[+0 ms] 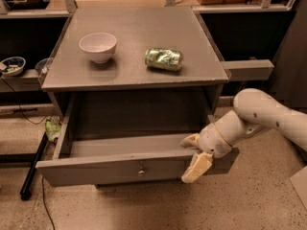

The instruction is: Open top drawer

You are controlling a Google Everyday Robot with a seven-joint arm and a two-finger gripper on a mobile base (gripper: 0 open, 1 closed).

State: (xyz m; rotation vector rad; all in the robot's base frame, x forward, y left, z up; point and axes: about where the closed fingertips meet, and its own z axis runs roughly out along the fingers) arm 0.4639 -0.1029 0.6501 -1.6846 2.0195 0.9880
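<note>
The top drawer (96, 169) is a wide grey drawer with a small round metal knob (141, 168) at its centre. It stands pulled well out of the grey cabinet (134, 28), and its inside looks empty. My gripper (194, 154) is at the right part of the drawer's front panel. One cream finger (191, 140) is inside the drawer and the other (196, 167) hangs down over the outer face, so the gripper straddles the panel's top edge. My white arm (268, 114) reaches in from the right.
A white bowl (98, 46) and a crushed green can (164, 59) lie on the cabinet top. A low shelf at the left holds a small bowl (11, 65). A black stand leg (31, 169) and a cable lie on the floor at the left.
</note>
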